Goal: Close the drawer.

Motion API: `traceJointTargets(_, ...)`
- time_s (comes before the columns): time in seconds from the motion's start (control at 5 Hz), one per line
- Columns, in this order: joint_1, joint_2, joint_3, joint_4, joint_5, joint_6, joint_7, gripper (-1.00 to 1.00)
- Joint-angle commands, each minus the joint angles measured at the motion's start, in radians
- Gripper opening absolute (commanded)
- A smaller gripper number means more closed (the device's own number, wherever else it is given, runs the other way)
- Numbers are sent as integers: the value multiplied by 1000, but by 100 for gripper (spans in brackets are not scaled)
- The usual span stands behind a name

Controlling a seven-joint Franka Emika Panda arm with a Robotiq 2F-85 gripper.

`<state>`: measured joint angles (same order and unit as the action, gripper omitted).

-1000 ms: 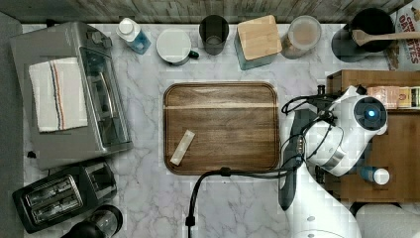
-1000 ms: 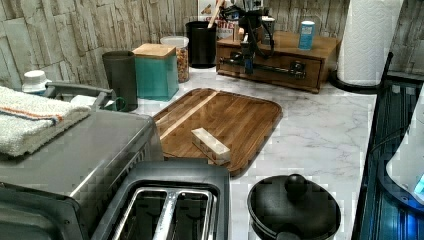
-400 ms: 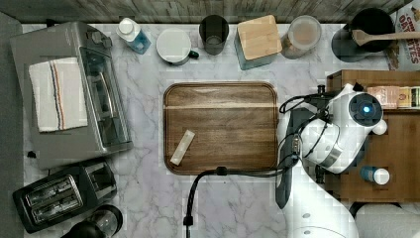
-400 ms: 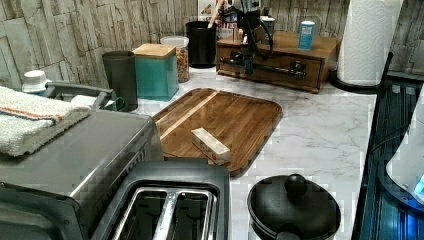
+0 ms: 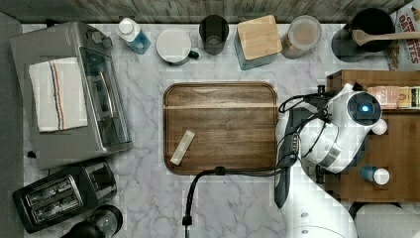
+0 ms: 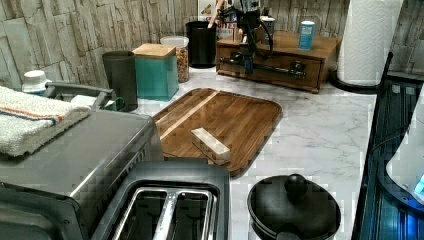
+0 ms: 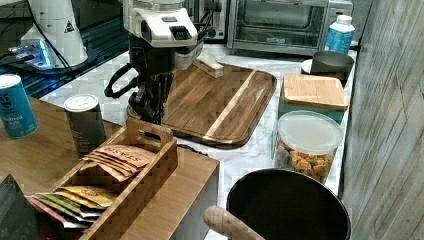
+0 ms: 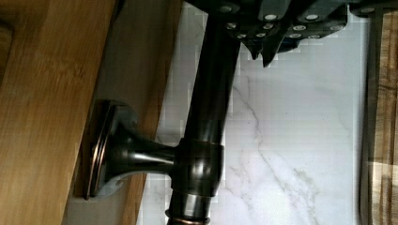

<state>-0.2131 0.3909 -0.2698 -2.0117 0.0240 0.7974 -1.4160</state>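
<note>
The drawer (image 6: 270, 67) is seen in the left view set into the front of a wooden cabinet (image 6: 292, 47) at the back of the marble worktop (image 6: 320, 130), beyond the far end of a dark wooden tray (image 6: 227, 117). A thin black bar handle (image 6: 272, 66) is carried across the drawer front, and in the wrist view the handle (image 8: 206, 117) is shown close up, held off the wood by a round mount. The claw (image 6: 246, 56) is placed at the handle, toward the left view's left end of the bar; in the wrist view the claw (image 8: 263, 49) is seen just beside the bar, and its fingers are pressed together. In the right view the claw (image 7: 152, 107) is pointed down between the tray (image 7: 215, 105) and the cabinet top, on which a wooden caddy (image 7: 125, 175) of tea packets is stood. A small pale block (image 6: 210, 145) is laid on the tray. In the top view the cabinet (image 5: 396, 139) is found beside the tray (image 5: 220, 126), on the top view's right.
</note>
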Motion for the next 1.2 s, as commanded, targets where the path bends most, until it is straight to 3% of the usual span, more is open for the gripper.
traceJointTargets(0.2,-127,27,-169,108,-20,62,21,-100)
traceJointTargets(1.2,-118,29,-178,108,-14,63,17,-100)
